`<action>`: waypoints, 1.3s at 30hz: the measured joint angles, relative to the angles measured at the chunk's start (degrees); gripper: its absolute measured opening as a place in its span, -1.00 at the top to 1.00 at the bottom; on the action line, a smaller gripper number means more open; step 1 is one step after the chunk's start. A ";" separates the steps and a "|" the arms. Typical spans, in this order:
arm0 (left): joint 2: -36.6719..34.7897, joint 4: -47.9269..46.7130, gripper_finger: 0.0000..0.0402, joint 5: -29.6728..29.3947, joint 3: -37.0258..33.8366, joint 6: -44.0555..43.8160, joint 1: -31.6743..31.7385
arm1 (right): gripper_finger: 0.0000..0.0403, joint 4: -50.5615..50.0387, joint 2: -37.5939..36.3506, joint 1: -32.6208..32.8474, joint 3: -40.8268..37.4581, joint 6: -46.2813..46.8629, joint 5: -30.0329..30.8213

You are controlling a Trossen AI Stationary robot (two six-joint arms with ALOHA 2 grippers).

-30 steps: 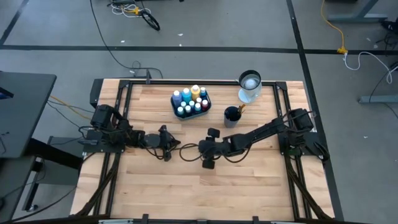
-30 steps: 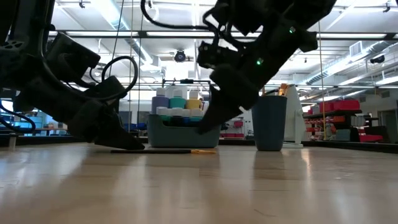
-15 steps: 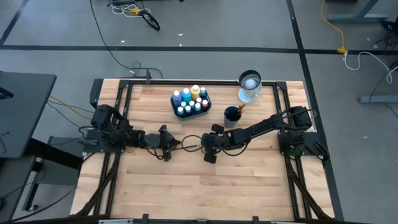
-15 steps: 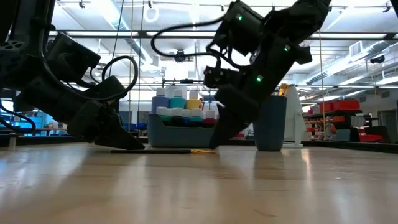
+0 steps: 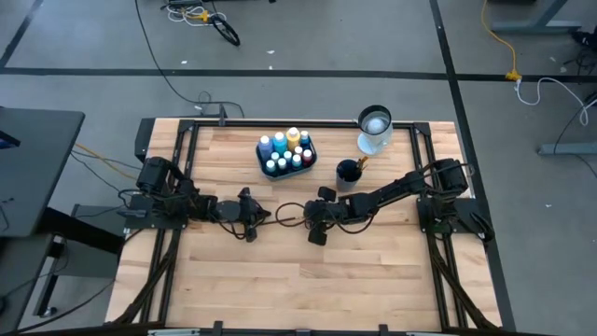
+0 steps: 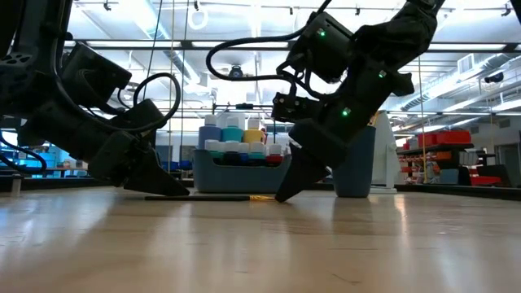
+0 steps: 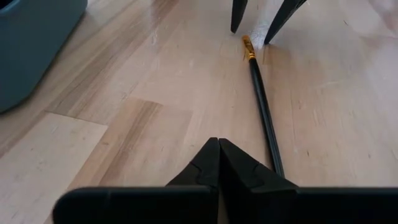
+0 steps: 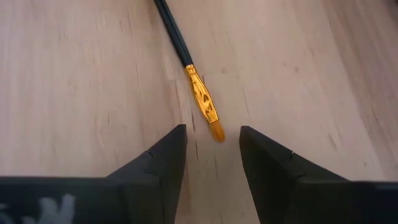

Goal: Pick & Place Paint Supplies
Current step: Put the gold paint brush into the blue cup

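Looking down at the wooden surface, you are seeing a thin dark-handled brush lying flat between the two arms, its gold ferrule and bristle tip pointing toward the right gripper. That gripper is hanging low over the brush tip with its jaws standing apart, the tip lying in the gap between the two fingers and touching neither; nothing is being held. The left gripper is resting on the surface at the handle end with its jaws pressed together, and the handle is running just beside its fingers rather than between them. Behind, you are seeing the paint bottles standing upright in the teal tray, and a dark blue cup sitting near the tray with another brush in it.
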 joint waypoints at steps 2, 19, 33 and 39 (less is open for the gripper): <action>0.00 0.00 0.93 0.00 0.01 0.00 0.00 | 0.26 0.03 0.02 -0.07 0.00 0.04 -0.08; 0.02 0.04 0.96 0.00 0.02 -0.02 -0.02 | 0.96 2.06 2.95 -1.44 0.24 -1.10 -4.18; 0.02 0.09 0.95 -1.17 0.07 -0.20 -0.07 | 0.99 -2.95 -6.21 1.25 -0.04 -5.45 -6.60; 0.02 0.09 0.94 -1.27 0.07 -0.20 -0.07 | 1.00 -4.90 -6.36 2.48 -0.13 -5.36 -6.17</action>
